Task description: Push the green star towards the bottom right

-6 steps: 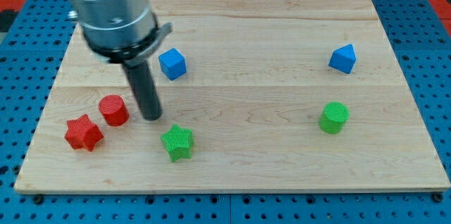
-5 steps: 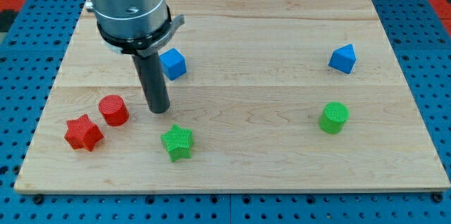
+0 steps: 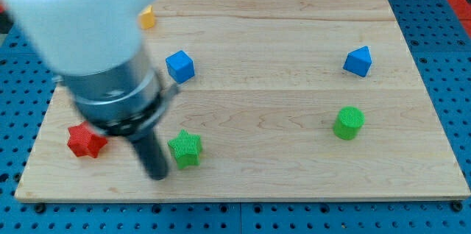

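The green star lies on the wooden board at the lower left. My tip is moving just left of the star and slightly below it, close to it; I cannot tell if they touch. The arm's blurred body covers the board's upper left part.
A red star lies left of my tip, partly behind the arm. A blue cube sits above the green star. A yellow block is near the top left. A blue block and a green cylinder are at the right.
My tip has moved down the view, from above-left of the green star to its lower left. The arm now hides the red cylinder. The green star has not moved.
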You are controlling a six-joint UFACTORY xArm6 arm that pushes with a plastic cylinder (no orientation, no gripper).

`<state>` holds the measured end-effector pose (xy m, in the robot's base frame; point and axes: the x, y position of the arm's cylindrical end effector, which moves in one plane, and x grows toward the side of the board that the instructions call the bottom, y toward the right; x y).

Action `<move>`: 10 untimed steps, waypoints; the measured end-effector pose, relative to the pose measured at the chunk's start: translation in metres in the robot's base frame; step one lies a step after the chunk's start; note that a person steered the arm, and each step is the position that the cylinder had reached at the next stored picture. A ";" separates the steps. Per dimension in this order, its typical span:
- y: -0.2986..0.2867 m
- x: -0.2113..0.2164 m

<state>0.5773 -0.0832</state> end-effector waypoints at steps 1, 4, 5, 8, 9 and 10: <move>0.071 -0.024; 0.034 -0.036; 0.082 -0.038; 0.023 -0.048; 0.073 -0.076; 0.146 -0.076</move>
